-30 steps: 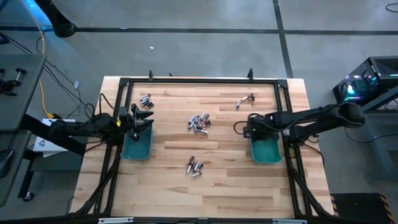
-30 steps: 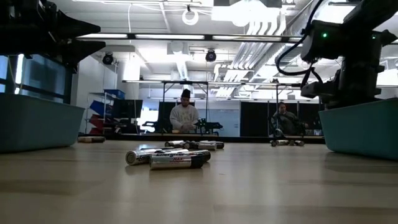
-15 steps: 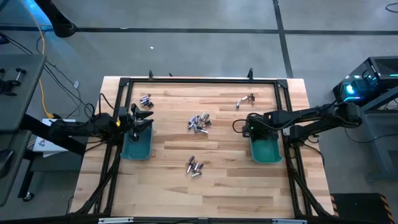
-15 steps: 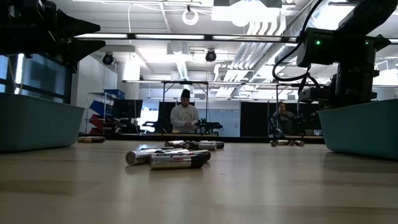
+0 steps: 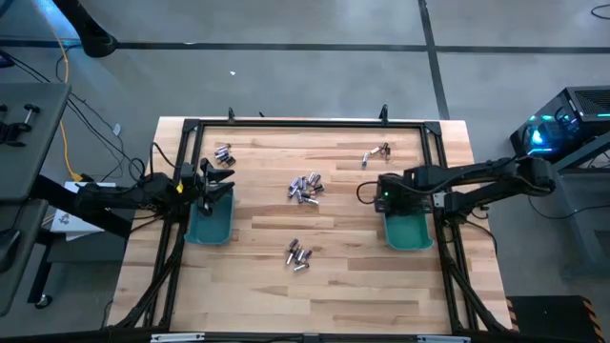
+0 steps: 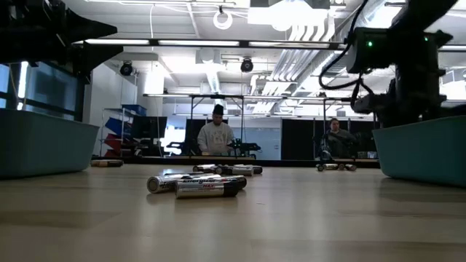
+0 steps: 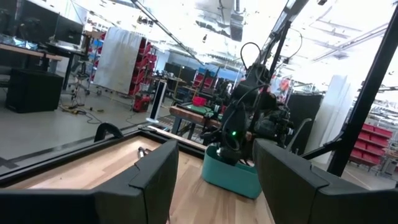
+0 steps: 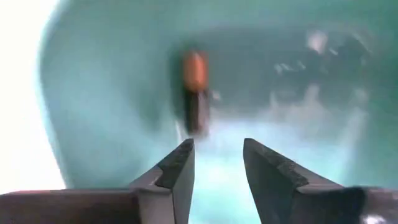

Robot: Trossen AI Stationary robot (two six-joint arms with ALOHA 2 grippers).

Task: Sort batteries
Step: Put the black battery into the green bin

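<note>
Hanging over the right teal bin [image 5: 407,231] at about 3 o'clock on the table [image 5: 334,295], the right gripper [image 8: 217,163] has its fingers parted with nothing between them, and 1 dark battery with a copper end [image 8: 196,93] lies loose on the bin floor just ahead of them. From the near edge outward, a small group of batteries [image 5: 298,254] lies at about 6 o'clock, a bigger heap [image 5: 305,188] sits near the middle, 2 or 3 cells [image 5: 378,152] lie at about 1 o'clock and a few more [image 5: 223,152] at about 11 o'clock. The left gripper [image 5: 212,188] waits over the left teal bin [image 5: 210,227] at 9 o'clock, fingers spread and empty. I judge that the risk is now in the lift: if the right arm rises crooked, a finger may catch the bin wall and push the bin. In the heap the cells touch one another, so a grasp there may take 2 at once or roll a neighbour away. What lies in the left bin is hidden by the arm, and the type of each far cell cannot be made out.
</note>
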